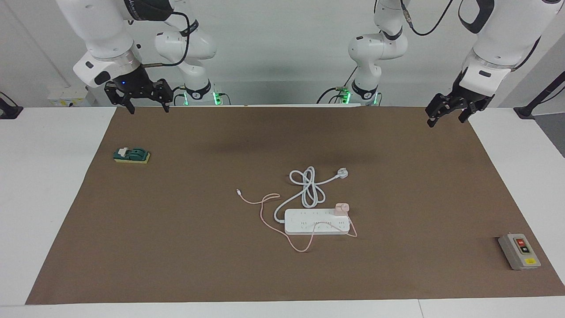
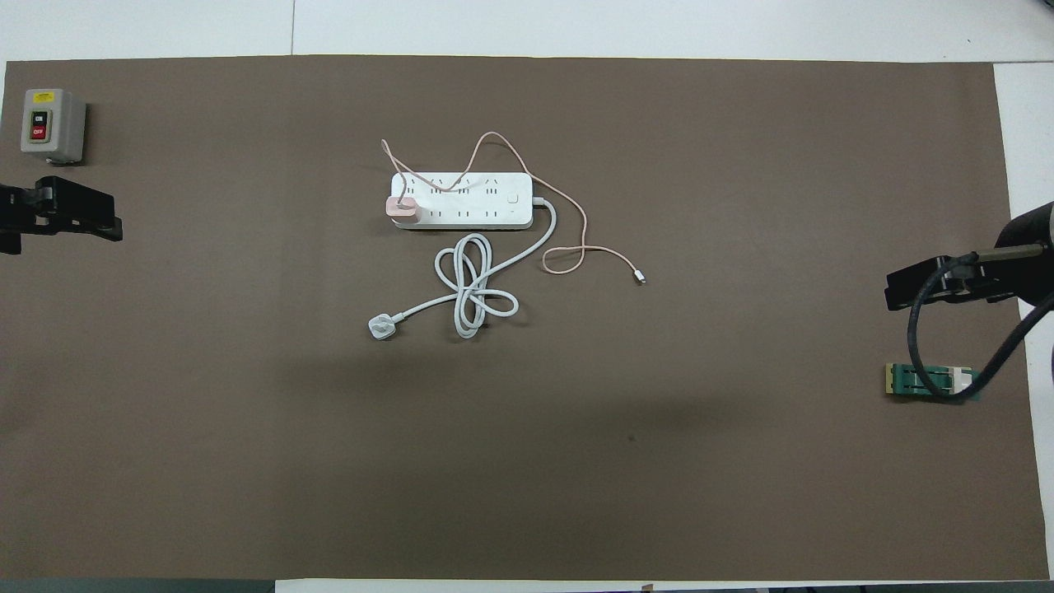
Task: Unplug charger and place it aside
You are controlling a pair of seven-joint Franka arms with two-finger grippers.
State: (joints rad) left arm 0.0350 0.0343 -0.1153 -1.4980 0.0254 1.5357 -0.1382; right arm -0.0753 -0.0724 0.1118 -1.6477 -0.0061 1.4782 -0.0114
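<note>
The pale pink charger (image 1: 341,208) is plugged into the end of the white power strip (image 1: 300,223) that lies toward the left arm's end of the table. Its thin pink cable (image 1: 261,216) drapes over the strip and trails toward the right arm's end. In the overhead view the charger (image 2: 403,209) sits on the strip (image 2: 478,216). My left gripper (image 1: 446,115) is open and raised over the mat's left edge. My right gripper (image 1: 148,106) is open and raised over the mat's edge near its base. Both are well apart from the charger.
The strip's thick white cord is coiled nearer to the robots, ending in a white plug (image 1: 342,173). A grey on/off switch box (image 1: 519,251) stands toward the left arm's end. A green and yellow block (image 1: 131,155) lies toward the right arm's end. A brown mat (image 1: 176,247) covers the table.
</note>
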